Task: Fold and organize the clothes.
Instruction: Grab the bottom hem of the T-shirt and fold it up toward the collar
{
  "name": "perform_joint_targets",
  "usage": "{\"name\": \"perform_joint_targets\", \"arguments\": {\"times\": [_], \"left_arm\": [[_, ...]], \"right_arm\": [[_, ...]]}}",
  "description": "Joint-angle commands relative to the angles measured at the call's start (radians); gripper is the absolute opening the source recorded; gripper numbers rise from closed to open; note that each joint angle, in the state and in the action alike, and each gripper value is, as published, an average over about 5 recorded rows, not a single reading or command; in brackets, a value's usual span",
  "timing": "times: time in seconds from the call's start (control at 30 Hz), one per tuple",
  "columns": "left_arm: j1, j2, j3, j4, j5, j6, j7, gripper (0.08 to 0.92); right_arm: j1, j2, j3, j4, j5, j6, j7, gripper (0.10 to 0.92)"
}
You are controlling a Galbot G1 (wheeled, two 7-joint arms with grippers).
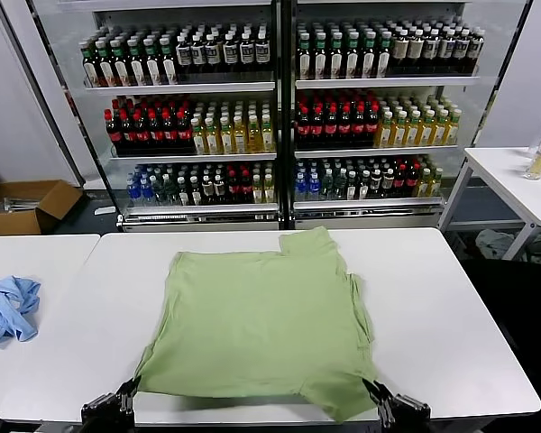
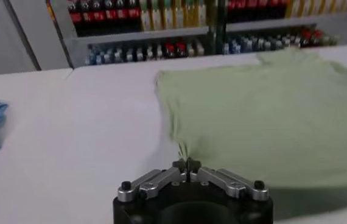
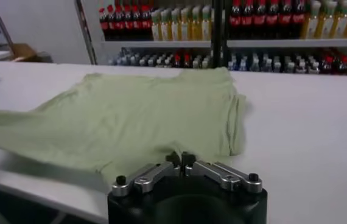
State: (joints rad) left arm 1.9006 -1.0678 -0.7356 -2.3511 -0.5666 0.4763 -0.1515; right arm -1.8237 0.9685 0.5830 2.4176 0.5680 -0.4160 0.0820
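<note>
The light green soft-fabric polo shirt (image 1: 261, 320) lies partly on the white rectangular table (image 1: 451, 334), its near edge lifted by both grippers. The left gripper (image 1: 129, 393) pinches one near corner between closed jaws; the right gripper (image 1: 374, 394) pinches the other. A crumpled light blue cloth (image 1: 7, 307) lies to the left of the left jaws.

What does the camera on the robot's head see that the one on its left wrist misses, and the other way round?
Only the head view shows the right claw pinching the shirt's near right corner, the cardboard box on the floor and the side table. Only the left wrist view shows up close the left claw shut on the shirt's near left corner. Both show the shirt, the blue cloth and the bottle shelves.
</note>
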Motion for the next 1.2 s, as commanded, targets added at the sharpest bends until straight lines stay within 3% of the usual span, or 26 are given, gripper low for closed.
{"name": "perform_joint_targets", "arguments": {"times": [0.03, 0.47, 0.93, 1.03, 1.2], "left_arm": [[-0.376, 0.015, 0.071, 0.299, -0.08, -0.067, 0.107, 0.083], [-0.62, 0.024, 0.196, 0.513, -0.074, -0.045, 0.118, 0.083], [-0.656, 0.016, 0.231, 0.6, 0.016, -0.048, 0.129, 0.083], [-0.661, 0.002, 0.24, 0.623, 0.039, -0.066, 0.124, 0.091], [-0.655, -0.001, 0.218, 0.608, 0.024, -0.09, 0.101, 0.207]], "right_arm": [[0.358, 0.022, -0.112, -0.156, 0.033, -0.045, 0.04, 0.12], [0.587, 0.092, -0.258, -0.406, -0.032, -0.058, 0.007, 0.12], [0.604, 0.119, -0.287, -0.494, -0.092, -0.063, 0.009, 0.12], [0.6, 0.133, -0.299, -0.505, -0.114, -0.06, 0.017, 0.161], [0.597, 0.122, -0.278, -0.477, -0.11, -0.065, 0.033, 0.306]]}}
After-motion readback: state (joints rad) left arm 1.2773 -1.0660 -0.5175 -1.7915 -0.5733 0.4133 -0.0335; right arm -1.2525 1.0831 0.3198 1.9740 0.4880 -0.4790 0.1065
